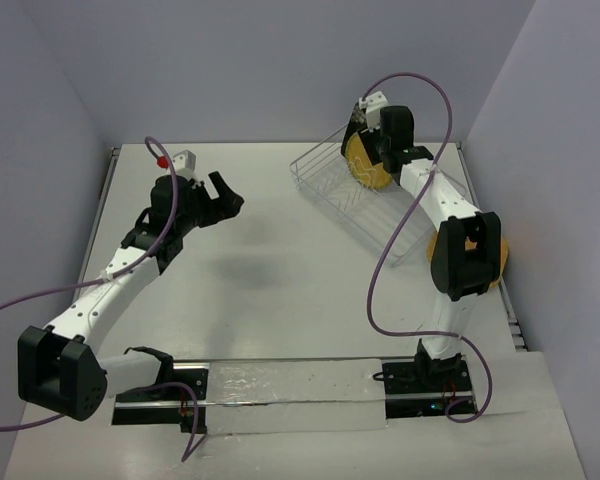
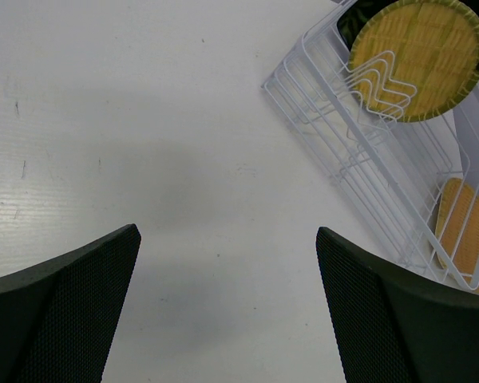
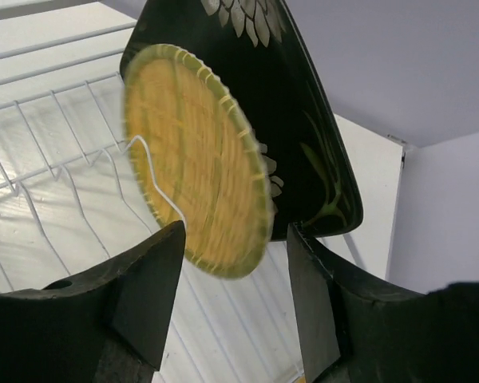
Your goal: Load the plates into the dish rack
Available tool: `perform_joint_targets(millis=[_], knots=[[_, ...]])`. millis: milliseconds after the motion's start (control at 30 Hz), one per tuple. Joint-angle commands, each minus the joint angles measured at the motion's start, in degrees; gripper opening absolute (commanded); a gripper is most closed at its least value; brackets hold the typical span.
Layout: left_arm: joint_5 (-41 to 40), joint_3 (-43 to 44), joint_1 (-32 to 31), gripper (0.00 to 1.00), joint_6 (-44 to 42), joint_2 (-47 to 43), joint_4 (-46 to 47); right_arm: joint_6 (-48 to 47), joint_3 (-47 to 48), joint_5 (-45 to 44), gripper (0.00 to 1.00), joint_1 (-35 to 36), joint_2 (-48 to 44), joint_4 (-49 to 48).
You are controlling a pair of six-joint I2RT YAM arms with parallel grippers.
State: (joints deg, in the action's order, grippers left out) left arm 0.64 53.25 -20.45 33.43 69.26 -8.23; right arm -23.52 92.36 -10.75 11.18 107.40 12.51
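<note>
Plates are partly loaded. From the top view, the yellow plate [image 1: 363, 168] stands on edge at the far end of the dish rack [image 1: 330, 190], which sits askew on the right half of the table [image 1: 280, 260]. The right gripper [image 1: 366, 150] is right at it. An orange-tan plate [image 1: 436, 244] shows as slivers on either side of the right arm's elbow, near the rack's near end. Whether it is in the rack cannot be told from here. The left gripper [image 1: 228, 195] hangs over bare table well to the left, its jaws spread wide and empty.

The left wrist view shows the yellow plate as round and woven, with a greenish rim, propped behind a row of bent wire prongs. The orange-tan one, ribbed in texture, lies low at the rack's other end, seen through the wires.

The right wrist view shows the jaws parted on either side of the yellow plate's lower rim. A sliver of gap shows on one side, so they seem not to be clamping it. The plate looks blurred and leans against a prong. Close behind it stands the black plate [image 3: 303, 120], glossy, with white petals and pale stems.

The step in hand seems to be seating the yellow plate. To do that well, let it settle between the prongs. Then back straight out along the plate's plane, so that neither finger drags the rim or knocks the black plate behind.
</note>
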Motion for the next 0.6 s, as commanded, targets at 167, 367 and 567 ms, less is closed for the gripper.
perform_joint_targets(millis=[167,367,567], knots=[[0.0,2.9,0.4,0.99,0.0,-4.6,2.9,10.5,0.7,-3.3,0.8,0.3,-12.9,-3.4],[2.8,6.2,0.5,0.99,-0.3,-2.4,5.6,28.3,-10.0,-6.9,0.96,-3.5,-30.0,-1.5],[6.8,11.2,1.2,0.99,-1.1,3.0,6.0,46.4,-27.2,-5.3,1.0,-14.3,-48.1,6.0]])
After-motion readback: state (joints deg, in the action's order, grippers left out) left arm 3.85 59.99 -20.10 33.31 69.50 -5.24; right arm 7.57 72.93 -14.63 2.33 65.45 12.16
